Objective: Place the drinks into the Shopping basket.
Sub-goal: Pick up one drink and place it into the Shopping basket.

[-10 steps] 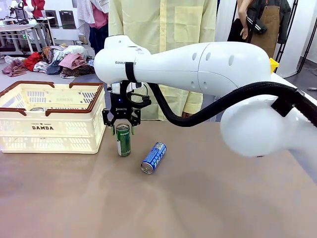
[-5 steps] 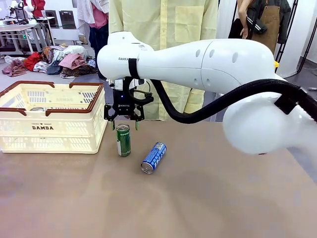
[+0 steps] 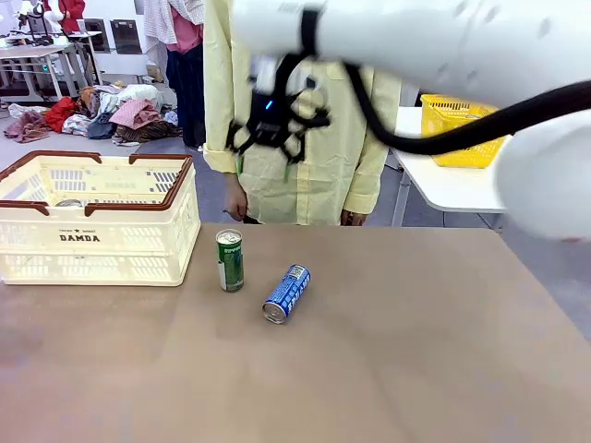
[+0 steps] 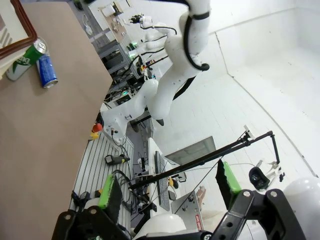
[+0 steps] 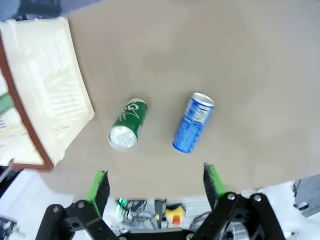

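Risen high off the slim green metal can, the right gripper hangs open and empty; that can stands near the brown table's far edge, beside a toppled blue can, and both are probably light, stiff and slick, best pinched mid-body; the cream slotted plastic basket seems to hold one can top; the left gripper is open too

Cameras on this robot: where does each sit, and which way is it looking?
Front view: sits between the arms, looks across the table at a person; the open right tool hangs high up.
Left wrist view: on the left arm, looks along the open left tool, past the table toward the right arm.
Right wrist view: on the right arm, looks down between its pads at the green can and blue can.
Shared: all three show both cans and the Shopping basket.
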Robot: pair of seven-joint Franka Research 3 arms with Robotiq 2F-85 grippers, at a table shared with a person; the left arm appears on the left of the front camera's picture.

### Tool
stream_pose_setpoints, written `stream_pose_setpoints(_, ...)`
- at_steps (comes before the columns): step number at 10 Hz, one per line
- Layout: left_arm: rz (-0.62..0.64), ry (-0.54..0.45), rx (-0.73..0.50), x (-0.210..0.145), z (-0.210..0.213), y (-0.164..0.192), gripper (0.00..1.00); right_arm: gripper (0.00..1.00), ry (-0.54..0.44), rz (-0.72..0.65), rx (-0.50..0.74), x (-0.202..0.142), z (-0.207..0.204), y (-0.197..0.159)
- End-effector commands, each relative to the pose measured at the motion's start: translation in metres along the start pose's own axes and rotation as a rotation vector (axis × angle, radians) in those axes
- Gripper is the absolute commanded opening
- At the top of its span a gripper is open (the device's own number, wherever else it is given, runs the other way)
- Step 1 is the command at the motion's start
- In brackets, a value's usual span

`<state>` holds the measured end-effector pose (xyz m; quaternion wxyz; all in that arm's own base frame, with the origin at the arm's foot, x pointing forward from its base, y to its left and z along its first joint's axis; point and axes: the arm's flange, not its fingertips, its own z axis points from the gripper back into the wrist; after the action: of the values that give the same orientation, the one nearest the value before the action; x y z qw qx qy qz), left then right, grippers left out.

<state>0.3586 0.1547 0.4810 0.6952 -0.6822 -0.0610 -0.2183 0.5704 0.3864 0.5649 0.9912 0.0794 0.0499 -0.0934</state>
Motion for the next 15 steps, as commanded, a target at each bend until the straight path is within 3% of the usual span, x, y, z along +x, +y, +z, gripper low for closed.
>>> stream_pose_setpoints(1, -0.002, 0.007, 0.000, -0.003, 0.005, -0.004, 1.00, 1.00, -0.004, -0.060, 0.080, -0.053, 0.023, -0.104)
stream_pose_setpoints(4, -0.002, 0.007, 0.000, -0.003, 0.005, -0.004, 1.00, 1.00, -0.016, 0.184, 0.049, -0.124, 0.070, -0.232)
stream_pose_setpoints(7, -0.002, 0.007, 0.000, -0.003, 0.005, -0.004, 1.00, 1.00, -0.025, 0.419, 0.123, -0.177, 0.070, -0.339)
stream_pose_setpoints(8, -0.002, 0.007, 0.000, -0.003, 0.005, -0.004, 1.00, 1.00, -0.055, 0.386, 0.111, -0.186, 0.060, -0.368)
stream_pose_setpoints(11, -0.002, 0.007, 0.000, -0.003, 0.005, -0.004, 1.00, 1.00, -0.158, 0.495, 0.076, -0.203, 0.012, -0.407)
stream_pose_setpoints(14, -0.002, 0.007, 0.000, -0.003, 0.005, -0.004, 1.00, 1.00, -0.154, 0.404, 0.114, -0.196, -0.043, -0.418)
stream_pose_setpoints(15, -0.002, 0.007, 0.000, -0.003, 0.005, -0.004, 1.00, 1.00, -0.117, 0.442, 0.096, -0.202, -0.008, -0.414)
